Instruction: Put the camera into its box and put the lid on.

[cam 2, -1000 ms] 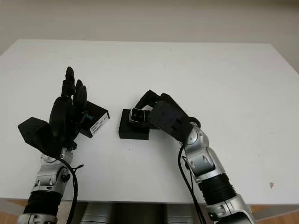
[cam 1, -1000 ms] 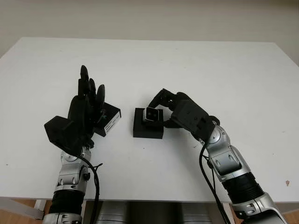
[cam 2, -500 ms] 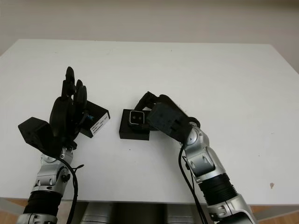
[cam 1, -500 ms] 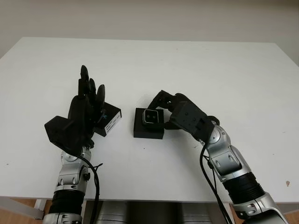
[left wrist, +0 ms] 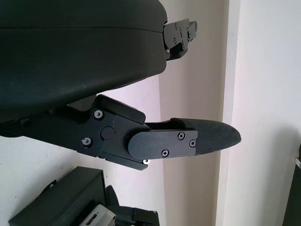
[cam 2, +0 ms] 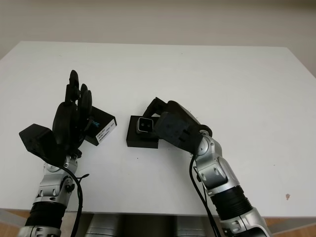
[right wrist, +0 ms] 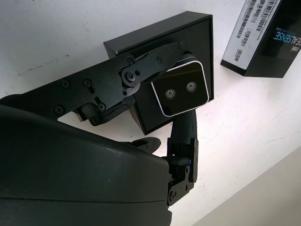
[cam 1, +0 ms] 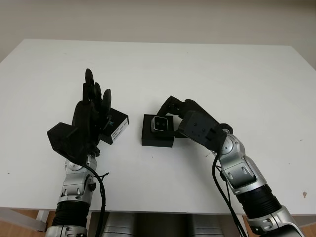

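The camera [right wrist: 181,92] sits over the box [cam 1: 157,137], mid-bench, grasped by the right robot hand [cam 1: 185,118]. The left robot hand [cam 1: 91,111] is released, raised beside the lid [cam 1: 116,127]. A crooked release could leave the camera jammed on the box's rim.

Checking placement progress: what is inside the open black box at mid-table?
The small silver-edged camera sits over the open black box, gripped by the right hand. The box floor beneath the camera is covered.

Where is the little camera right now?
The camera is in the right robot hand, over the open black box mid-table; the lid lies left of it.
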Available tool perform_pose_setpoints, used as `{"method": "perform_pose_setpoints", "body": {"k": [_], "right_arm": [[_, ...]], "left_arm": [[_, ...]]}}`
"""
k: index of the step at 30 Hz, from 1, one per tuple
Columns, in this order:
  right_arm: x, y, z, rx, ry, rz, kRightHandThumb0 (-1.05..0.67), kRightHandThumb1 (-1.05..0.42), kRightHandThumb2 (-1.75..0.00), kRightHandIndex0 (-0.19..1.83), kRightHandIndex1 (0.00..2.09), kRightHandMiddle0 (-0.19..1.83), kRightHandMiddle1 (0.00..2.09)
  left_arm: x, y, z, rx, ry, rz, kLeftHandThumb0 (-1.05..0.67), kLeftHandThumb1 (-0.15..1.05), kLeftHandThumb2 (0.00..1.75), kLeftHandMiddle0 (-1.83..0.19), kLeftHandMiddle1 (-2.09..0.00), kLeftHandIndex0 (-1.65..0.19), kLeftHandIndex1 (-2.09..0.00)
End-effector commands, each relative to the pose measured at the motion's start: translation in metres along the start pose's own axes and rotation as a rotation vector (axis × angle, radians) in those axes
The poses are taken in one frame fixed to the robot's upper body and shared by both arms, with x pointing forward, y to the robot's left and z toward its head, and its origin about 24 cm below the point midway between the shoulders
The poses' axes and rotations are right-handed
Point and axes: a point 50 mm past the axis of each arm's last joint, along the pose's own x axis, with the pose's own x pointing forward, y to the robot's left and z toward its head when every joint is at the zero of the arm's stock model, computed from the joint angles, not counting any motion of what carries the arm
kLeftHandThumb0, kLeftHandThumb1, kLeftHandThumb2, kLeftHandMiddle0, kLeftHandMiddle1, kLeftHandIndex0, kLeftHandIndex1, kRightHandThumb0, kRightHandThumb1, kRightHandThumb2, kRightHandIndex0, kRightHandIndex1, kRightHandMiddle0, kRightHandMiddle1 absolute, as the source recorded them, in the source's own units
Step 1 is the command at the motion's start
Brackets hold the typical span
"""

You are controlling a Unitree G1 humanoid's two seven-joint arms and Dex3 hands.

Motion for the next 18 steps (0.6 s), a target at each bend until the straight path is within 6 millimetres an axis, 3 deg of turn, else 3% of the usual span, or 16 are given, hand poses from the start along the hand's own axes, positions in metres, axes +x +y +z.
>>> {"method": "perform_pose_setpoints", "body": {"k": [1,10,14,15,16,18], "right_arm": [[-0.0033,0.0020,-0.0076,-0.012,0.033,0.002,-0.33,-0.93,-0.05,0.43,0.06,0.32,1.79],[-0.0042,0.0029,-0.0082,-0.060,0.030,-0.014,-0.34,-0.93,-0.05,0.41,0.06,0.30,1.74],[-0.0063,0.0033,-0.0064,-0.123,-0.001,-0.022,-0.43,-0.93,-0.05,0.40,0.05,0.27,1.67],[-0.0070,0.0032,-0.0052,-0.153,-0.007,-0.015,-0.50,-0.92,-0.05,0.34,0.04,0.14,1.53],[-0.0078,0.0031,-0.0040,-0.174,-0.015,-0.014,-0.56,-0.92,-0.05,0.26,0.02,0.06,1.25],[-0.0103,0.0026,-0.0022,-0.199,-0.035,-0.019,-0.60,-0.91,-0.05,0.20,0.03,0.09,0.87]], "left_arm": [[-0.0014,-0.0007,0.0019,0.000,-0.008,-0.003,-0.80,1.05,0.45,0.19,-0.05,0.19,-0.02],[-0.0012,-0.0008,0.0017,0.003,-0.006,-0.005,-0.81,1.05,0.44,0.18,-0.05,0.19,-0.02],[-0.0014,-0.0012,0.0021,0.003,-0.006,-0.004,-0.81,1.05,0.44,0.18,-0.05,0.19,-0.03],[-0.0015,-0.0013,0.0021,-0.001,-0.007,-0.002,-0.81,1.05,0.44,0.18,-0.06,0.19,-0.03],[-0.0017,-0.0013,0.0021,-0.002,-0.007,-0.003,-0.81,1.05,0.44,0.18,-0.06,0.19,-0.03],[-0.0025,-0.0014,0.0024,-0.001,-0.009,-0.004,-0.80,1.05,0.44,0.18,-0.05,0.19,-0.03]]}}
